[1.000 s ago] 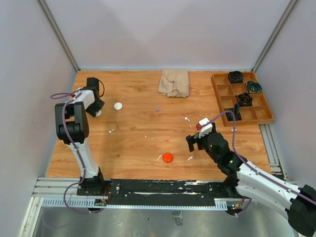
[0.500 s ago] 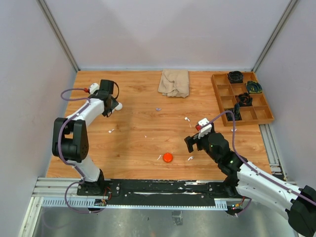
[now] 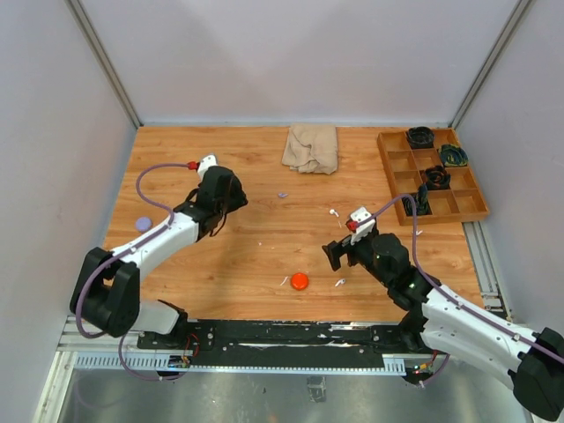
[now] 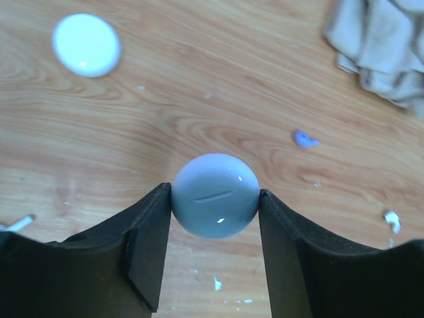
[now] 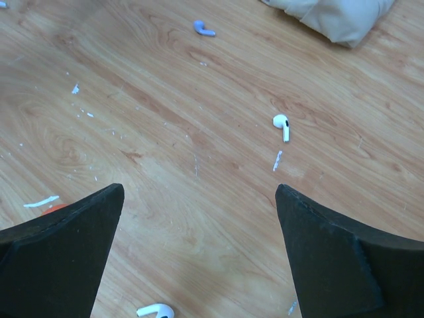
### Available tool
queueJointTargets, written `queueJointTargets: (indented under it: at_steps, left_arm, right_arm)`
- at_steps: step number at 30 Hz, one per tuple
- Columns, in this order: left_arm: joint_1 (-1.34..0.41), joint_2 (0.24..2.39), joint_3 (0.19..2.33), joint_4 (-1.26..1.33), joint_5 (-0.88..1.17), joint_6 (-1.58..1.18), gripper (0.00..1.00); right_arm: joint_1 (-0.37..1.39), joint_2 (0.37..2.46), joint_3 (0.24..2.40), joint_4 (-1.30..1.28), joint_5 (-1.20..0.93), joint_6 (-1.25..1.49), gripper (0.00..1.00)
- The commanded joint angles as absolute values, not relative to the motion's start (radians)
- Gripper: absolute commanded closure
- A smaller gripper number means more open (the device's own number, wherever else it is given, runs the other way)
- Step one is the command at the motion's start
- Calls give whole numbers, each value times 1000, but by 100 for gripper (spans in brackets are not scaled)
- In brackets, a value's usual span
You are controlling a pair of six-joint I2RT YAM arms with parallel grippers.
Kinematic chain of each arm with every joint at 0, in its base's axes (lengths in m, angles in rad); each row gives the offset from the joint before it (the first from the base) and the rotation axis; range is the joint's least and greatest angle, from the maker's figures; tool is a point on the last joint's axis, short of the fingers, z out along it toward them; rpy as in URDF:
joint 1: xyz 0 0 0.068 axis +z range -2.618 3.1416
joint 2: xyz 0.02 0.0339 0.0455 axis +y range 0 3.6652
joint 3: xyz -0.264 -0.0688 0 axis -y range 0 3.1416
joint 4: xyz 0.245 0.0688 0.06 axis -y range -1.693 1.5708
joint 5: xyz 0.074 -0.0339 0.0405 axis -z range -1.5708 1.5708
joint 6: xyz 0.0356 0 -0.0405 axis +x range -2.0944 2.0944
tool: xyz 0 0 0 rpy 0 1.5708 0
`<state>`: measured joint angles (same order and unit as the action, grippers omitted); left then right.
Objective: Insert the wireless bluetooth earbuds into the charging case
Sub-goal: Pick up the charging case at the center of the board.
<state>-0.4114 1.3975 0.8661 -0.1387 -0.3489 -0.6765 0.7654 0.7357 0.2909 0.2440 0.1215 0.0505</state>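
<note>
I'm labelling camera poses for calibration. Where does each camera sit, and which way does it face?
Top external: fixed above and behind the bases, looking down on the table; left arm and right arm show.
Left wrist: on the left arm, looking along the left claw, shut on a round case.
Right wrist: on the right arm, looking down between the open right claw.
Both wrist views share the purple earbud and the beige cloth.

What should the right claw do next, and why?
Probably take the round case with the right gripper before going for the white earbud just ahead. Its jaws stand wide open and empty, the earbud lies alone on the table, and the left gripper holds the round case, still closed.
</note>
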Motion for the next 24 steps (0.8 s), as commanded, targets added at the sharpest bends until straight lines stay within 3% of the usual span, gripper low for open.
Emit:
queueJointTargets:
  at_steps: [1, 10, 19, 24]
  left_arm:
    - [-484, 1298, 768, 100, -303, -570, 57]
    - [-661, 1148, 563, 467, -327, -274, 54]
    - [-747, 1095, 432, 746, -170, -39, 50]
    - [-769, 1088, 376, 881, -28, 82, 56]
  right_arm:
    - [774, 767, 369, 289, 90, 38, 1]
    - [762, 843, 560, 115, 9, 30, 1]
    - [698, 947, 847, -196, -136, 54, 6]
    - [659, 1008, 965, -285, -230, 105, 11]
